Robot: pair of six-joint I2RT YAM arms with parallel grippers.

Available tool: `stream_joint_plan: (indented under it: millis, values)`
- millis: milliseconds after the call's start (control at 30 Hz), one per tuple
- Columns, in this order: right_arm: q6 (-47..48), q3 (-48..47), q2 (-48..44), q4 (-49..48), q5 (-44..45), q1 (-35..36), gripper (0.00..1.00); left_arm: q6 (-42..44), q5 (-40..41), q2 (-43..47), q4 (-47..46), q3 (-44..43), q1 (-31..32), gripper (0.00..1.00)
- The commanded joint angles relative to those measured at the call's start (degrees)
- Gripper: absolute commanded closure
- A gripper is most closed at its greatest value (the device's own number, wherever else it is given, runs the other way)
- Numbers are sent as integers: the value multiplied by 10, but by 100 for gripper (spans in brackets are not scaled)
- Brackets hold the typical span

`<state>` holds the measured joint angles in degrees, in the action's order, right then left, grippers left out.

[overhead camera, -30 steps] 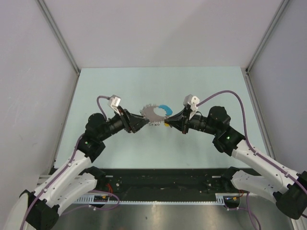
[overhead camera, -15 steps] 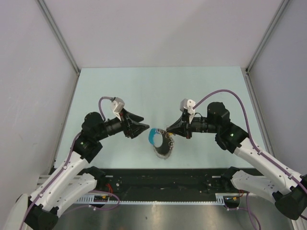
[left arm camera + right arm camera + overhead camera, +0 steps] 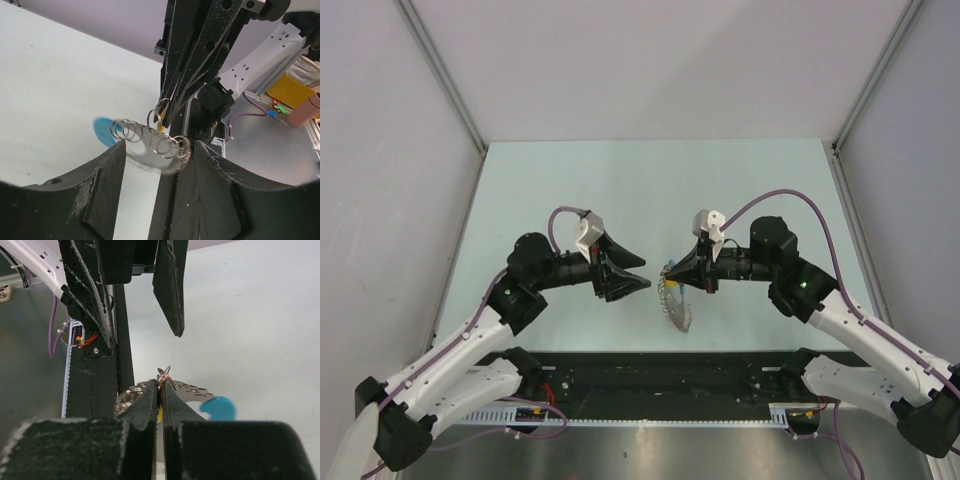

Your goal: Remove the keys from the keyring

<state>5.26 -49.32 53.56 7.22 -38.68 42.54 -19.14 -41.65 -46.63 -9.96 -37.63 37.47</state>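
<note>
Keys (image 3: 676, 308) have swung down below keyring (image 3: 164, 375), pinched in right end effector (image 3: 672, 272); left end effector (image 3: 642, 276) gapes wide just beside keyring.

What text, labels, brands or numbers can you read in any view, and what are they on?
No readable text in any view.
The keys on the keyring: any stamping is too blurred to read.
The blue piece: plain, no print visible.
</note>
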Motion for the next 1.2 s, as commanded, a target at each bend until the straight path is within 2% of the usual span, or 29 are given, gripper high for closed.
stream_joint_plan:
  millis: [0, 400, 833, 1167]
  values:
    - [-9, -31, -21, -34, -2, 5, 100, 44, -7, -21, -20, -42, 17, 39]
    - [-10, -31, -33, -41, -34, 13, 100, 84, -4, -40, -7, -53, 39, 44]
    - [-22, -31, -43, -50, -29, 14, 100, 96, -22, -54, -5, -70, 50, 45]
    - [-26, -31, -49, -50, -29, 17, 100, 110, -26, -77, 10, -90, 64, 52]
